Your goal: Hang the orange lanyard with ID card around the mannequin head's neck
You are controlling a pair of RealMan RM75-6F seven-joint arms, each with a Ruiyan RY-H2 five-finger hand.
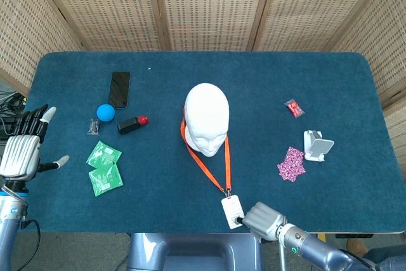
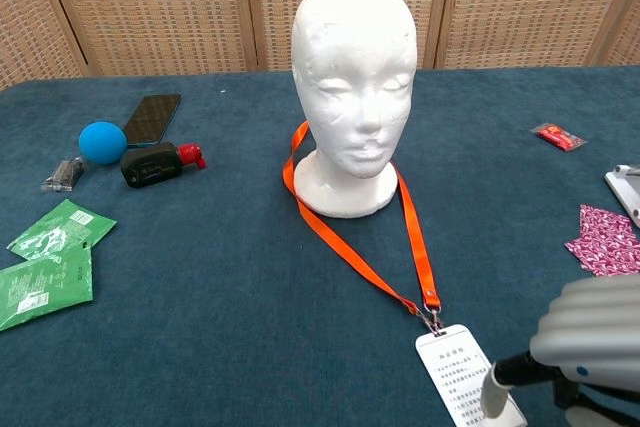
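The white foam mannequin head [image 1: 207, 118] stands upright near the middle of the blue-carpeted table [image 1: 317, 87], facing the robot, and the orange lanyard [image 1: 209, 160] is looped around its neck, both straps running straight and taut from the base toward the near table edge, where they meet at a metal clip. The white ID card [image 1: 232, 211] hangs from that clip and lies flat on the cloth close to the near edge (in the chest view its lower end runs out of the frame). The right hand [image 1: 265, 220] sits just beside the card at the near edge, one fingertip [image 2: 495, 394] pressing on the card's near corner; whether a thumb is under the card is hidden, so it cannot be told whether the hand pinches the card or only presses it, and the other fingers appear curled in. The left hand [image 1: 24, 147] hangs off the left end of the table, released, its fingers spread and pointing level toward the far side, holding nothing. On the left part of the table lie a black phone [image 1: 119, 89], a blue ball [image 1: 105, 112], a black device with a red tip [image 1: 132, 124], a small dark clip-like item [image 1: 94, 127] and two green packets [image 1: 103, 167]. On the right lie a small red packet [image 1: 294, 108], a white stand [image 1: 316, 145] and a pink patterned packet [image 1: 291, 164] touching or just beside it.
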